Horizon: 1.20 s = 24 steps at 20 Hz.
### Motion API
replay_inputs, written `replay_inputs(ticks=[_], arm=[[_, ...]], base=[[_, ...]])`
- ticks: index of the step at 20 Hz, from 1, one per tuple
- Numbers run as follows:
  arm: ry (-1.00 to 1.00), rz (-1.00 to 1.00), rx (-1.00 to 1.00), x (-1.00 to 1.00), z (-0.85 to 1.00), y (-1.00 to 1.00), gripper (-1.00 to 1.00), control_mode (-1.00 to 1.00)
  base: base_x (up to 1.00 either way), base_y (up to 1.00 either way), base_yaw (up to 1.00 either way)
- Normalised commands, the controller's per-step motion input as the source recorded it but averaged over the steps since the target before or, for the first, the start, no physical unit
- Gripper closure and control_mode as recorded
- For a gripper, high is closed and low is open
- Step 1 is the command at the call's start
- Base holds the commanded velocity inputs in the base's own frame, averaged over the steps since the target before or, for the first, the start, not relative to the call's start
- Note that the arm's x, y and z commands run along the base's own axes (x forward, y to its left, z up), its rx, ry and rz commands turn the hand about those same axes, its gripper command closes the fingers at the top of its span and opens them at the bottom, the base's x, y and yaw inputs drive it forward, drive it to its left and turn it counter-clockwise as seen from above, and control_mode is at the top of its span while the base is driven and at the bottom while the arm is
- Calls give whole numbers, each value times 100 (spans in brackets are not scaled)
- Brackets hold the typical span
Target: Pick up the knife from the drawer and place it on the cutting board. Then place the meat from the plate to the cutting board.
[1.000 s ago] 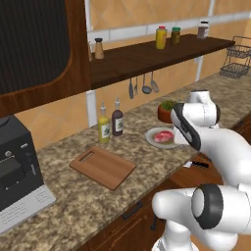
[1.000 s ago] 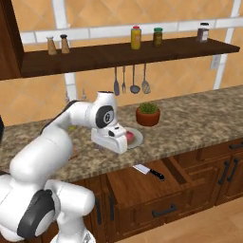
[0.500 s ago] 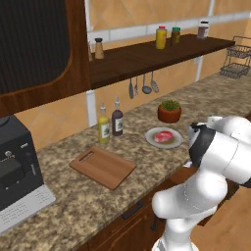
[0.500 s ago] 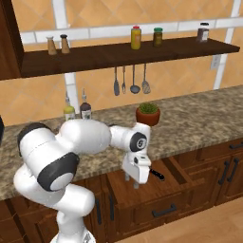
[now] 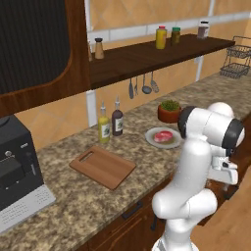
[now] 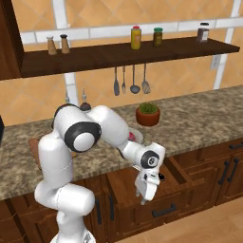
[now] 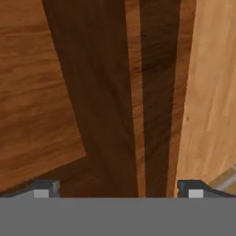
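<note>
The speckled stone counter (image 5: 93, 196) carries a black coffee machine (image 5: 17, 169) at its left end, the cutting board (image 5: 103, 166) nearer the middle, two bottles (image 5: 110, 122) behind it by the wall, then the plate (image 5: 164, 138) and a potted plant (image 5: 169, 111) further right.
</note>
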Motion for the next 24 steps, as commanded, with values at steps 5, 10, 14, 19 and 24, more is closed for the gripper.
replay_inputs(ticks=[5,10,14,19,24], arm=[[21,-1,-1,-80,-91,-43,-100,-100],[5,0,1,-100,-49,-82,-100,-100],[-33,0,0,-100,17,-66,-100,-100],[-43,-1,0,-32,83,-38,-100,-100],[-32,-15,-2,100,69,-12,-100,-100]], base=[[0,0,0],[0,0,0],[0,0,0],[0,0,0],[0,0,0]])
